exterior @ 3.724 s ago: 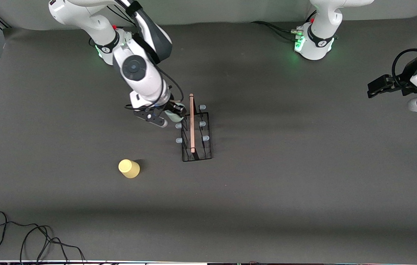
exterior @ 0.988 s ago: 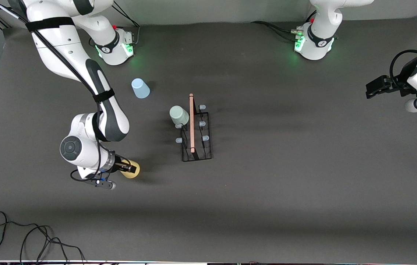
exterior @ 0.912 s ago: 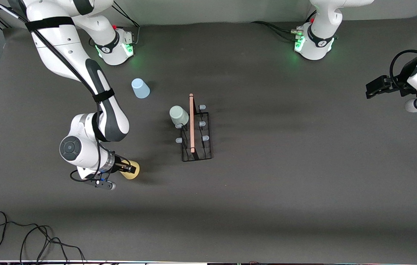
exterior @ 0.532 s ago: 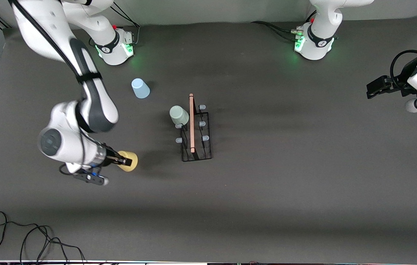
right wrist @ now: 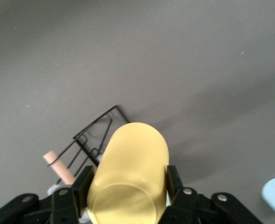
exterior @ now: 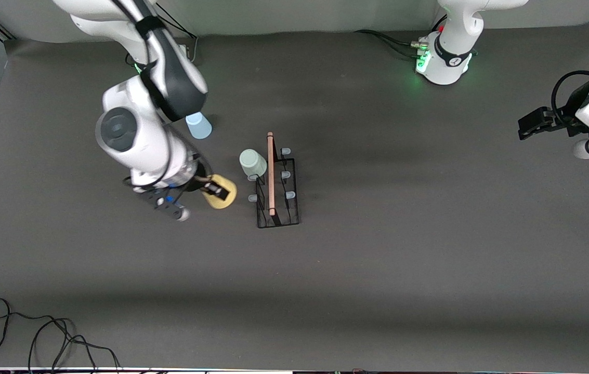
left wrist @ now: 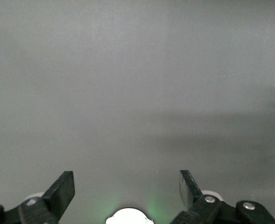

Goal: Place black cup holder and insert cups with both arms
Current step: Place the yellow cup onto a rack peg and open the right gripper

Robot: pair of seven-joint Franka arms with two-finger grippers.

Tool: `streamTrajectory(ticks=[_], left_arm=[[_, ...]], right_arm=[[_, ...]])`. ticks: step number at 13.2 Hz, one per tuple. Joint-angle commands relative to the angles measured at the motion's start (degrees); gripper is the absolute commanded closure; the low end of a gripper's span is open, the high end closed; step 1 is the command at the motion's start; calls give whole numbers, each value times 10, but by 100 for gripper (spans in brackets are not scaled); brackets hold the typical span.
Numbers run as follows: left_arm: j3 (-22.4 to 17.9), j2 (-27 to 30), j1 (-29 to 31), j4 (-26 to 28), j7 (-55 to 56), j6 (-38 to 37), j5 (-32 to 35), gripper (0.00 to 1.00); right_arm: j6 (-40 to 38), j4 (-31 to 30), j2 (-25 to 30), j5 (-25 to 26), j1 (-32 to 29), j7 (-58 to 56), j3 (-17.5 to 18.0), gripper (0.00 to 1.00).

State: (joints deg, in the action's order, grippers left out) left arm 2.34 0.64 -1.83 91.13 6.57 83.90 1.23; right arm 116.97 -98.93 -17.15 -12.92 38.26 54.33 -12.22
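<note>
On table (exterior: pixel 377 270): two cups (exterior: pixel 252 162), one rack (exterior: pixel 277 193).

— Can you read any word, number or label from where you are?

— No. Nothing I see carries lettering I can make out.

— Not even on the small yellow plastic tumbler (right wrist: pixel 128 179)?

— It is plain all over, no print, no mark.

— And the thin black wire rack with the light wooden rod handle (exterior: pixel 276 187)?

— Bare wire and bare wood. The dark grey table mat (exterior: pixel 403 249) is blank too.
</note>
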Motion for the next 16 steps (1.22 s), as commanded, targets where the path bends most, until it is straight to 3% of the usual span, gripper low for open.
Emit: streamTrajectory(ticks=[1, 10, 11, 12, 14, 16], left_arm=[[0, 10, -4, 12, -9, 12, 8, 0], [3, 14, -7, 22, -9, 21, 4, 0], [3, 14, -7, 22, -9, 21, 4, 0], [3, 13, -7, 22, -9, 21, 4, 0], [2, 13, -7, 22, -9, 20, 4, 0], [2, 13, -6, 22, -9, 21, 4, 0]], right_arm=[[29, 10, -22, 6, 9, 44, -2, 100], [99, 9, -76, 6, 48, 90, -1, 100], [99, 10, -81, 6, 47, 90, -1, 55], [99, 10, -81, 6, 48, 90, -2, 1], [81, 22, -73, 10, 45, 75, -3, 0], [-2, 57, -56, 15, 31, 37, -10, 0]])
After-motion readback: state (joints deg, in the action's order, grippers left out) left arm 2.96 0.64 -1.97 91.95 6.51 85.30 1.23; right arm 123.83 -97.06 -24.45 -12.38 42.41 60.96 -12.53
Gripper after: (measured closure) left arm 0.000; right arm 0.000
